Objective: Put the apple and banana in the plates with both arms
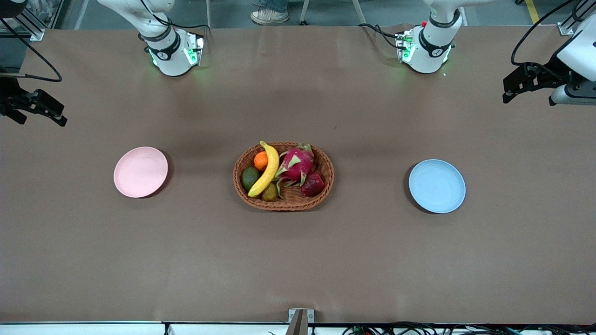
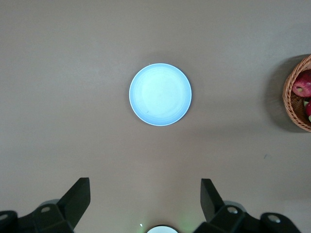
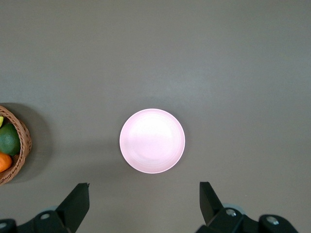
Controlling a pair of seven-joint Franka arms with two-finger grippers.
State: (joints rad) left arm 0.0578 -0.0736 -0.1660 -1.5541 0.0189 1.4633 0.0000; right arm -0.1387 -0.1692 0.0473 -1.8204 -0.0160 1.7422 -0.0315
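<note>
The yellow banana (image 1: 266, 170) and the dark red apple (image 1: 312, 184) lie in a brown wicker basket (image 1: 283, 204) at the table's middle. The apple also shows in the left wrist view (image 2: 302, 86). The pale pink plate (image 1: 140, 171) sits toward the right arm's end, the light blue plate (image 1: 436, 185) toward the left arm's end; both are bare. My left gripper (image 1: 507, 93) hangs open and empty, high over the table's edge, with the blue plate (image 2: 160, 94) below it. My right gripper (image 1: 58, 118) hangs open and empty, high over the other end, with the pink plate (image 3: 152, 141) below it.
The basket also holds a pink dragon fruit (image 1: 296, 164), an orange (image 1: 260, 160), a green avocado (image 1: 249, 177) and another small fruit. The basket's rim shows in both wrist views (image 2: 291, 104) (image 3: 24, 141). The arm bases (image 1: 174, 53) (image 1: 426, 49) stand along the table's back edge.
</note>
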